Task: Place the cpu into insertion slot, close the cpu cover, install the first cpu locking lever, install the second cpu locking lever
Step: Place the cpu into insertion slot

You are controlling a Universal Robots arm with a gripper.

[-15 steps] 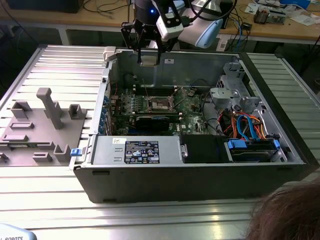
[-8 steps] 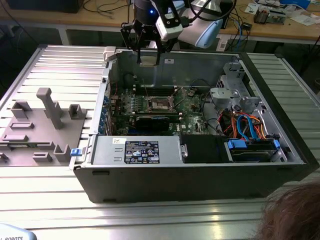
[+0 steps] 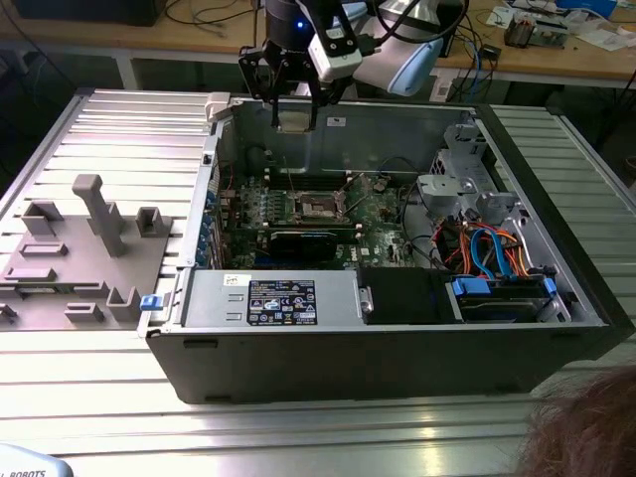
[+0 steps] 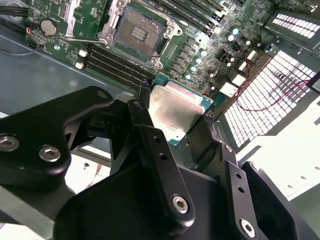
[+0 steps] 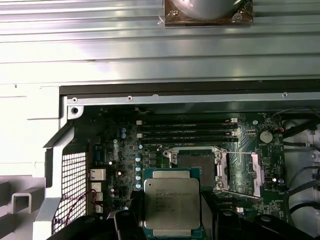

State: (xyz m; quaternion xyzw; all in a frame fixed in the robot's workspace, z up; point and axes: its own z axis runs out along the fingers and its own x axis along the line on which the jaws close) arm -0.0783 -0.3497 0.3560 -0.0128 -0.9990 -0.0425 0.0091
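1. Setting: robotics and electronics lab.
2. Ribbed aluminium bench point(image 3: 99, 417) carrying 1 open computer case point(image 3: 397, 348), motherboard point(image 3: 378, 214) exposed.
3. 1 grey fixture block point(image 3: 94, 214) beside the case, on the same bench.
4. Wooden bench point(image 3: 586, 60) behind, strewn with cables point(image 3: 214, 15) and loose parts point(image 3: 532, 30).
5. 1 robot arm point(image 3: 402, 60) above the case.

Arm's wrist point(image 3: 289, 22) pointing straight down, black gripper point(image 3: 295, 111) hanging below it — its two linkage fingers point(image 4: 152, 145) closed in against opposite edges of the cpu point(image 5: 172, 201) — chip held flat, metal top facing the wrist
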